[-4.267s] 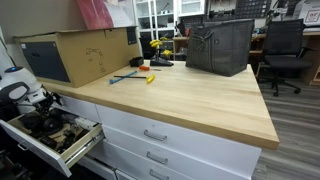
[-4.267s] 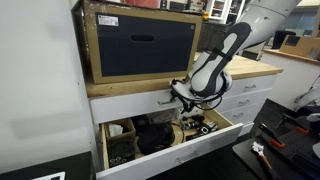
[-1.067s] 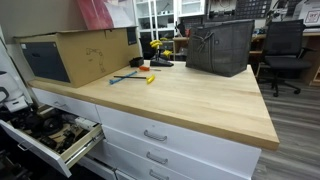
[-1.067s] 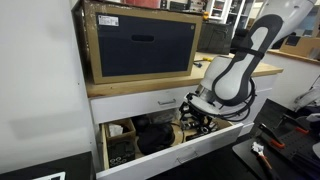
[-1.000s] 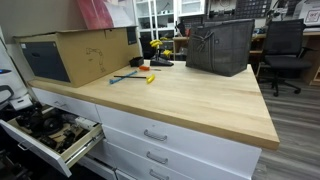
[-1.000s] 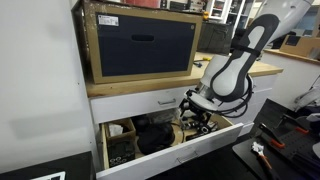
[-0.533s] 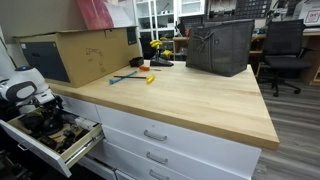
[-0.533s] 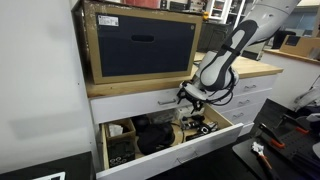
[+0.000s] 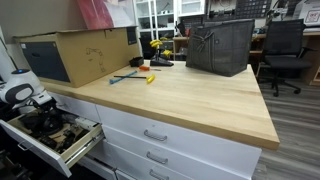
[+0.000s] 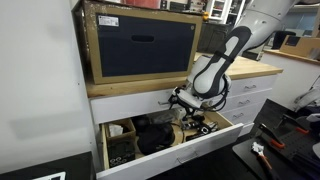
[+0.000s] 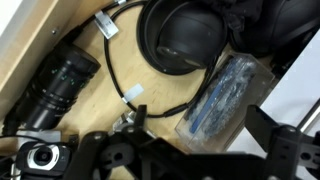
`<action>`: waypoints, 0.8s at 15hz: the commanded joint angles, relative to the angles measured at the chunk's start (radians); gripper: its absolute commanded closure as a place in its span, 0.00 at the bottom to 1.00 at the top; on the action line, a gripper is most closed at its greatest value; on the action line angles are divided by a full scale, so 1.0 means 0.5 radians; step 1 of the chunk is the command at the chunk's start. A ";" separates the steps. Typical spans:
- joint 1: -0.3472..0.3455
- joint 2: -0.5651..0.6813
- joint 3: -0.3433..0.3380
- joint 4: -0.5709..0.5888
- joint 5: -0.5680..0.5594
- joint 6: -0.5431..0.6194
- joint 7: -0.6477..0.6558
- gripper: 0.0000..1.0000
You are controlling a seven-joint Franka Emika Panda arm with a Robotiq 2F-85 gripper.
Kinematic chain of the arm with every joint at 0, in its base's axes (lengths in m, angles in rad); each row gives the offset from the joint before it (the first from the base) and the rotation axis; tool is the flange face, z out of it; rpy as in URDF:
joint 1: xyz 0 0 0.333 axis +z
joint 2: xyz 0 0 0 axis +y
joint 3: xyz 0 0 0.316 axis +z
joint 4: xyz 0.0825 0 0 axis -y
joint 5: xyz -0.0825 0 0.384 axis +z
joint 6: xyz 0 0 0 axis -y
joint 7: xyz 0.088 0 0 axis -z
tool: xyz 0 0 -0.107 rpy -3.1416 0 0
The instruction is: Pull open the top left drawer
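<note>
The top left drawer (image 10: 140, 104) is fully shut. I see only its front panel: a wide, shallow, plain white face, upright and flush with the cabinet. It sits directly beneath the edge of the wooden worktop (image 10: 130, 89) and directly above the lower drawer (image 10: 180, 150), which stands pulled out. In both exterior views (image 9: 72, 104) its interior is hidden from me.

No legible text anywhere. Cardboard box (image 9: 75, 52) on the desk (image 9: 190, 95): no readable print in either exterior view. Wrist view: two white tags (image 11: 107, 25) on a black cable (image 11: 150, 108), too blurred to tell any writing. Clear packet (image 11: 225, 95) beside them has bluish contents, any label unreadable. Small dark device (image 11: 40, 158) at lower left: markings too blurred.
</note>
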 commanded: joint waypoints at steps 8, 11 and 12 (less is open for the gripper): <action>0.268 -0.102 -0.094 -0.090 0.060 0.182 -0.011 0.00; 0.345 -0.144 -0.113 -0.175 0.121 0.318 -0.014 0.00; 0.379 -0.157 -0.125 -0.204 0.154 0.372 -0.019 0.00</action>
